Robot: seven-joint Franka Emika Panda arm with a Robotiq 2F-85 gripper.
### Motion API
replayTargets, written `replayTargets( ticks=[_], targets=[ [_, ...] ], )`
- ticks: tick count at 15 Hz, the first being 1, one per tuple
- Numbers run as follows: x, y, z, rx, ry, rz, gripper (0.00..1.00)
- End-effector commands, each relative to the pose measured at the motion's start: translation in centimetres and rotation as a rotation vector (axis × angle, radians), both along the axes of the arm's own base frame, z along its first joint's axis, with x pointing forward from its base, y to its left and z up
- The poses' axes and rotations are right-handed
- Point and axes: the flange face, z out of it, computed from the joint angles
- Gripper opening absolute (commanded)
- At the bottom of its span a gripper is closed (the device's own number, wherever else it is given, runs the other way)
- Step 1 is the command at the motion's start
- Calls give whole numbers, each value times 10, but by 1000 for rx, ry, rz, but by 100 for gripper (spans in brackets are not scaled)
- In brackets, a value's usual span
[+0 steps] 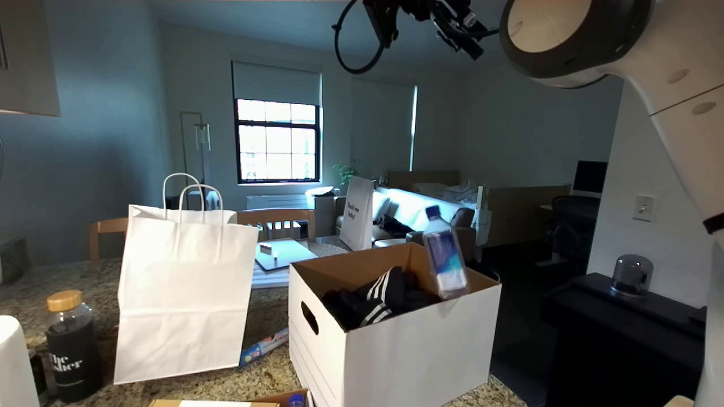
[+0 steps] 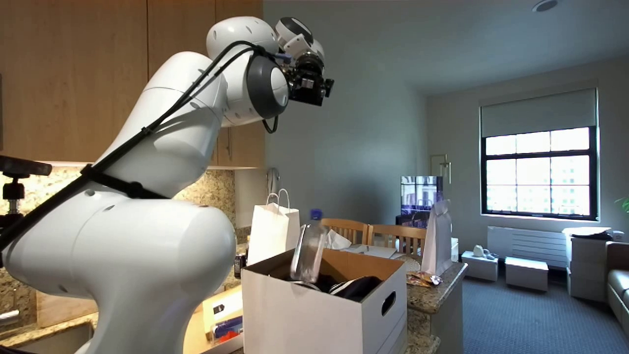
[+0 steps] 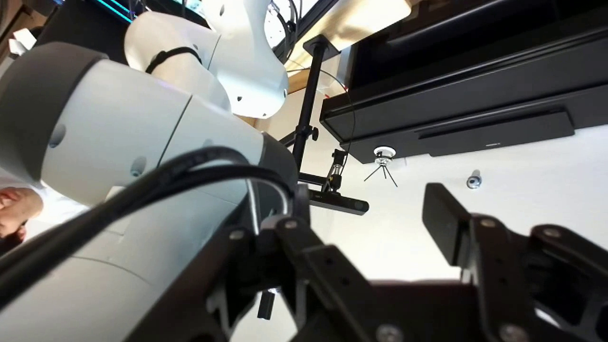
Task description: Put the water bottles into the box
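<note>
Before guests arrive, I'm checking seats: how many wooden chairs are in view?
2. In an exterior view, both stand beyond the box, side by side: the left chair and the right chair. Only their backs show; more may be hidden.

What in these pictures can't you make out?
Anything under the dark striped fabric in the box: hidden by that fabric, both exterior views.
Any wording on the water bottle: too blurred, in an exterior view.
White rounded thing: cut off by the left edge, in an exterior view.
Person: mostly cut off by the left edge, wrist view.
</note>
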Motion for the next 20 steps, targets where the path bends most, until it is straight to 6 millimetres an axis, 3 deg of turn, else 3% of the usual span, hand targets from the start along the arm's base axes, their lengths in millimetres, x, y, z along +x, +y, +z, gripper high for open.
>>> replayTargets(
  ticks=[1, 3, 7, 12, 15, 20],
  targets=[
    [8, -11, 3, -29, -89, -42, 95],
    [13, -15, 5, -46, -152, -65, 100],
    [19, -15, 9, -58, -227, -82, 100],
    [4, 8, 42, 28, -445, -24, 100],
    [11, 49, 52, 8, -564, 108, 100],
    [48, 130, 36, 196, -810, 134, 100]
  ],
)
